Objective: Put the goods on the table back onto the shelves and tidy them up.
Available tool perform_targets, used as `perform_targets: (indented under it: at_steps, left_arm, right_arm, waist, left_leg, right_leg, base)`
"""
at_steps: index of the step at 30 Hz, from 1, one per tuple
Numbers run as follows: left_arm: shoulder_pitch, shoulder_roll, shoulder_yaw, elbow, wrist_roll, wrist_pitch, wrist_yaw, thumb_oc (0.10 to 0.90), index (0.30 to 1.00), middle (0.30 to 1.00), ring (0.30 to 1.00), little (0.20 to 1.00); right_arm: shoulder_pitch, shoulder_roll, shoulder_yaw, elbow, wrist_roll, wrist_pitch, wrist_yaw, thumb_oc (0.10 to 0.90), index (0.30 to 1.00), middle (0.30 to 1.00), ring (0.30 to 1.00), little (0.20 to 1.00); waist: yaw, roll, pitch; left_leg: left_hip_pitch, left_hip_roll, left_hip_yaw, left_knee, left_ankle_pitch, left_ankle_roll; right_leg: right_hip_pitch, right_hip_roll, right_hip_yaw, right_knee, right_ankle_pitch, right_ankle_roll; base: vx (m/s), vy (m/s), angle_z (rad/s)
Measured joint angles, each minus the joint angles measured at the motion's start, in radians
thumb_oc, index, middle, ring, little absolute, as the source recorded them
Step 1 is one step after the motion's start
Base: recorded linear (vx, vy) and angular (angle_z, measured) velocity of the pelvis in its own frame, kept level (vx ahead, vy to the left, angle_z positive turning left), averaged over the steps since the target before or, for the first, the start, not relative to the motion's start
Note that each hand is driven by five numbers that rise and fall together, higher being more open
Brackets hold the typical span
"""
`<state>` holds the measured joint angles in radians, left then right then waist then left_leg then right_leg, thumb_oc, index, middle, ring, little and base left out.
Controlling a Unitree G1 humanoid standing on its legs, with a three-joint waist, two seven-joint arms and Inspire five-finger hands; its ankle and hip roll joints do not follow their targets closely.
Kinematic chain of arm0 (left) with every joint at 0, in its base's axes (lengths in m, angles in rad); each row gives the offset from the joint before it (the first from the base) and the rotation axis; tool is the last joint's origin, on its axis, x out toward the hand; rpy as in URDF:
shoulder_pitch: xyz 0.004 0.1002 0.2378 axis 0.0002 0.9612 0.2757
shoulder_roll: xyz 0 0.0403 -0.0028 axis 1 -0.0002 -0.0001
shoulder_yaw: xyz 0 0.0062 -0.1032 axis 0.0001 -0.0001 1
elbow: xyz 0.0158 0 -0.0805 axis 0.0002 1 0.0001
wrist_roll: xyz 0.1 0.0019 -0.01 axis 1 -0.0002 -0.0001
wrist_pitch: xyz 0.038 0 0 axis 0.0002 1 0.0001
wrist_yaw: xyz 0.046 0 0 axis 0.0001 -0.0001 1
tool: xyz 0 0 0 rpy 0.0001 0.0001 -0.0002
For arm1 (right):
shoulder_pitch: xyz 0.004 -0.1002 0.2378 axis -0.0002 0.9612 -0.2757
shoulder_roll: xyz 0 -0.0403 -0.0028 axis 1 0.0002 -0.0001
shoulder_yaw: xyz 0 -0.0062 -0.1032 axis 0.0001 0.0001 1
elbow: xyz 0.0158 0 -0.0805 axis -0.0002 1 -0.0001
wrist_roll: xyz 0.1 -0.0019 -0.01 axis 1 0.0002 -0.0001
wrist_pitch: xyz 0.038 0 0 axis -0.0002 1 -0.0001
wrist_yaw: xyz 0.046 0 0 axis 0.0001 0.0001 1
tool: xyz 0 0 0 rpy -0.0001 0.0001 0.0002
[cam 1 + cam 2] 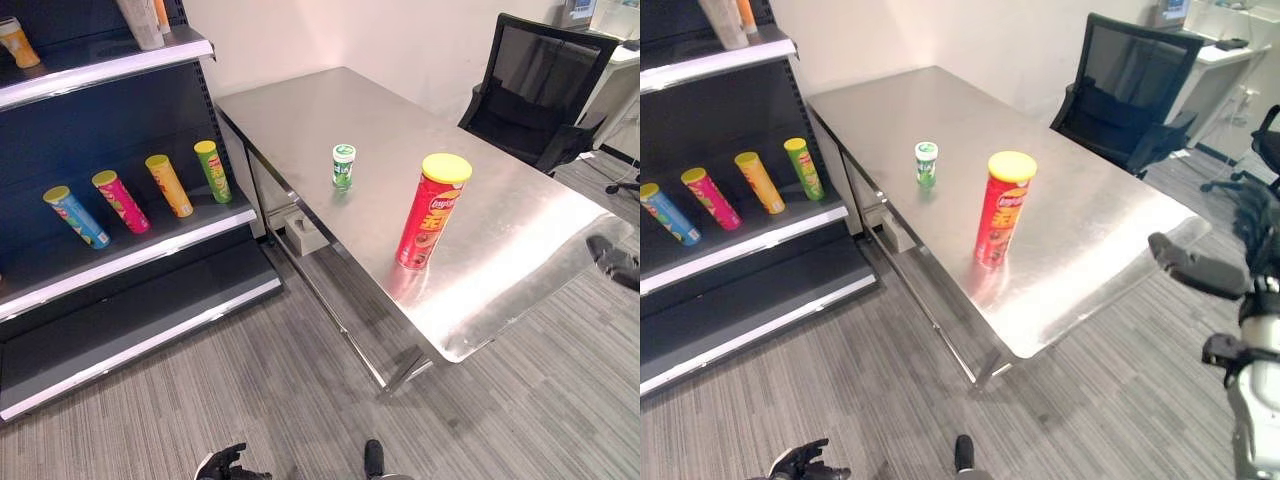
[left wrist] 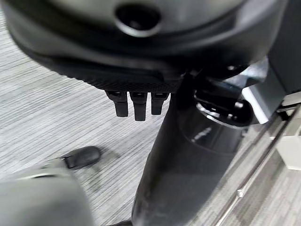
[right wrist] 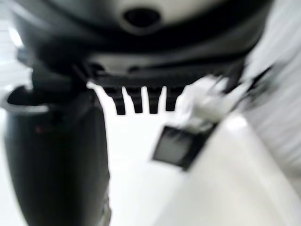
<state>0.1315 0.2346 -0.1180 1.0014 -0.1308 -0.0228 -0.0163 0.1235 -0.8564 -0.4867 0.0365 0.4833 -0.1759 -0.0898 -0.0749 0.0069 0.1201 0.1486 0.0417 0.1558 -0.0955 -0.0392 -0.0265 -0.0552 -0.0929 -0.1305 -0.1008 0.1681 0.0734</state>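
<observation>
Steel table [image 1: 520, 230] holds a red can [image 1: 430, 212] and small green bottle [image 1: 343, 166], ungrasped; left hand [image 2: 136, 101] hangs open, right hand [image 1: 1195, 268] unreadable; next, reach for one.

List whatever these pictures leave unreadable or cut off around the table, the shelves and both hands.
- Top shelf goods: cut off by the left eye view's upper edge, so their kind is unclear.
- Right hand: at the right eye view's edge, finger pose unclear; its own wrist view is blurred.
- Left hand: clipped by the lower edge; fingers look relaxed.
- Small green bottle: too small to read.
- Red can: its far side is hidden.
</observation>
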Motion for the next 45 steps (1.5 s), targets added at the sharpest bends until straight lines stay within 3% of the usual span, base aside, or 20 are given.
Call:
perform_targets:
  at_steps: [6, 8, 14, 19, 32, 37, 45]
  left_arm:
    - [0.013, -0.001, -0.003, 0.0, 0.015, -0.005, -0.019, 0.8, 0.9, 0.9, 0.9, 0.9]
    - [0.005, -0.003, -0.005, -0.006, 0.015, -0.017, -0.019, 0.8, 0.9, 0.9, 0.9, 0.9]
    - [0.013, -0.004, -0.033, -0.02, 0.016, -0.018, -0.021, 0.8, 0.9, 0.9, 0.9, 0.9]
    - [0.013, -0.004, -0.035, -0.021, 0.015, -0.02, -0.019, 0.8, 0.9, 0.9, 0.9, 0.9]
    - [0.009, -0.004, -0.034, -0.021, 0.014, -0.021, -0.011, 0.8, 0.9, 0.9, 0.9, 0.9]
    - [0.005, -0.004, -0.038, -0.02, 0.014, -0.021, -0.01, 0.8, 0.9, 0.9, 0.9, 0.9]
    - [0.002, -0.002, -0.038, -0.02, 0.013, -0.021, -0.01, 0.8, 0.9, 0.9, 0.9, 0.9]
  right_arm:
    - [-0.133, -0.001, 0.158, -0.007, 0.104, -0.011, 0.079, 0.8, 0.9, 0.9, 0.9, 0.9]
    - [-0.142, -0.001, 0.203, -0.007, 0.112, -0.006, 0.109, 0.8, 0.9, 0.9, 0.9, 0.9]
    - [-0.215, -0.043, 0.354, -0.002, 0.117, 0.025, 0.154, 0.8, 0.9, 0.9, 0.9, 0.9]
    - [-0.261, -0.1, 0.405, 0.054, 0.115, 0.039, 0.152, 0.8, 0.9, 0.9, 0.9, 0.9]
    - [-0.312, -0.113, 0.427, 0.127, 0.044, 0.058, 0.118, 0.8, 0.9, 0.9, 0.9, 0.9]
    - [-0.414, -0.146, 0.518, 0.194, 0.053, 0.063, 0.11, 0.8, 0.9, 0.9, 0.9, 0.9]
    - [-0.45, -0.193, 0.599, 0.195, 0.089, 0.081, 0.112, 0.8, 0.9, 0.9, 0.9, 0.9]
  waist:
    - [0.028, -0.001, -0.002]
    - [0.058, 0.001, -0.002]
    - [0.082, 0.003, -0.004]
    - [0.091, -0.001, -0.002]
    - [0.093, -0.015, 0.007]
    - [0.091, -0.02, 0.01]
    - [0.094, -0.024, 0.014]
  left_leg:
    - [0.005, -0.001, 0.0, 0.005, 0.004, -0.006]
    - [0.003, 0.0, -0.003, 0.005, 0.004, -0.006]
    - [0.002, -0.001, -0.006, 0.004, 0.004, -0.006]
    - [0.0, -0.001, -0.029, 0.004, 0.008, -0.01]
    - [-0.013, -0.002, -0.053, 0.005, 0.009, -0.01]
    - [-0.012, -0.002, -0.053, 0.005, 0.01, -0.01]
    - [-0.009, -0.002, -0.053, 0.005, 0.01, -0.01]
  right_leg:
    - [0.001, -0.001, -0.002, 0.0, 0.005, -0.006]
    - [0.001, -0.002, -0.005, 0.001, 0.006, -0.008]
    - [0.009, -0.003, -0.008, 0.0, 0.002, -0.003]
    - [0.015, -0.007, -0.033, 0.0, 0.0, 0.0]
    - [0.016, -0.013, -0.057, 0.0, 0.0, 0.0]
    - [0.015, -0.013, -0.057, 0.0, -0.001, 0.0]
    - [0.015, -0.013, -0.058, 0.0, -0.001, 0.0]
  base:
    - [-0.01, -0.002, 0.02]
    - [0.0, -0.004, 0.02]
    - [0.0, 0.0, 0.01]
    - [-0.01, -0.004, 0.12]
    - [-0.01, -0.003, 0.05]
    - [0.0, 0.0, 0.0]
    - [0.0, 0.0, 0.0]
